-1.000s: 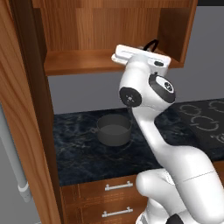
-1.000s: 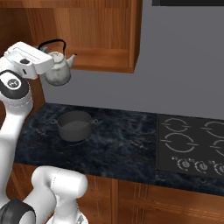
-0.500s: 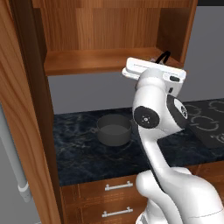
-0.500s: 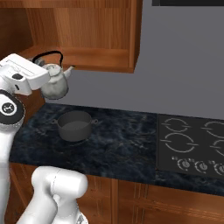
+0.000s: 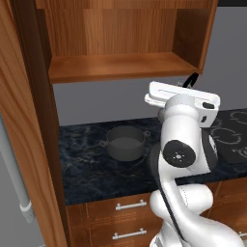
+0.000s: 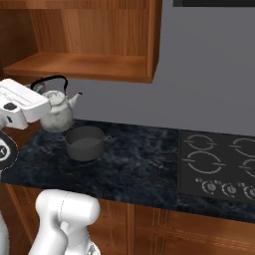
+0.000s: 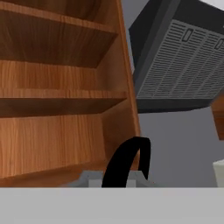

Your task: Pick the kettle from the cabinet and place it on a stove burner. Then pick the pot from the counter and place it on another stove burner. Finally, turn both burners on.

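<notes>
Arm raised, end effector (image 6: 41, 97) clamped on kettle (image 6: 57, 113) handle, held above pot (image 6: 85, 143), below cabinet (image 6: 89, 64).

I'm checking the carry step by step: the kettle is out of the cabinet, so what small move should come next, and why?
Probably carry the kettle sideways toward the cooktop. The gripper is shut on its black handle, it hangs in the air clear of the cabinet shelf, above the counter by the pot, and the burners lie bare.
</notes>
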Available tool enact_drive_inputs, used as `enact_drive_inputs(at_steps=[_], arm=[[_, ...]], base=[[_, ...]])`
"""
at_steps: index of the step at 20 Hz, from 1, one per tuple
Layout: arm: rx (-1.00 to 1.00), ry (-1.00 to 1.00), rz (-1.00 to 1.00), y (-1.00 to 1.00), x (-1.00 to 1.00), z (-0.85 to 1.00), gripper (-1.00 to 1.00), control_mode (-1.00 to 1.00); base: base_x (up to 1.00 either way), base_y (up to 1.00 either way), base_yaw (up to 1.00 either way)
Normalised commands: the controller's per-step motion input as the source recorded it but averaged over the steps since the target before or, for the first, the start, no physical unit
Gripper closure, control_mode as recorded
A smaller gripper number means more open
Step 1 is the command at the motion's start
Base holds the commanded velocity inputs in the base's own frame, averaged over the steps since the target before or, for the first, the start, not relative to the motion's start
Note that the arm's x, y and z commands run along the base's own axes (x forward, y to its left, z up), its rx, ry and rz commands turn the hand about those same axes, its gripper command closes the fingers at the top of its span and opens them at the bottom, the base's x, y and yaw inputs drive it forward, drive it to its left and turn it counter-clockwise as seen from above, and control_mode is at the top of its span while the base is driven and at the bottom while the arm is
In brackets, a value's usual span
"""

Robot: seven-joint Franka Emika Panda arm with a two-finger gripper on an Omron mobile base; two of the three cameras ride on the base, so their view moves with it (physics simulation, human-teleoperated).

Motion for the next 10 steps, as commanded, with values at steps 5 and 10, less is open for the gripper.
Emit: enact_drive_inputs(at_steps=[5, 10], arm=[[0.00, 0.07, -0.06, -0.04, -0.46, -0.18, 1.00, -1.00], [0.00, 0.03, -0.11, -0.10, -0.47, -0.10, 1.00, -1.00]], base=[[0.00, 0.00, 0.00], [0.00, 0.00, 0.00]])
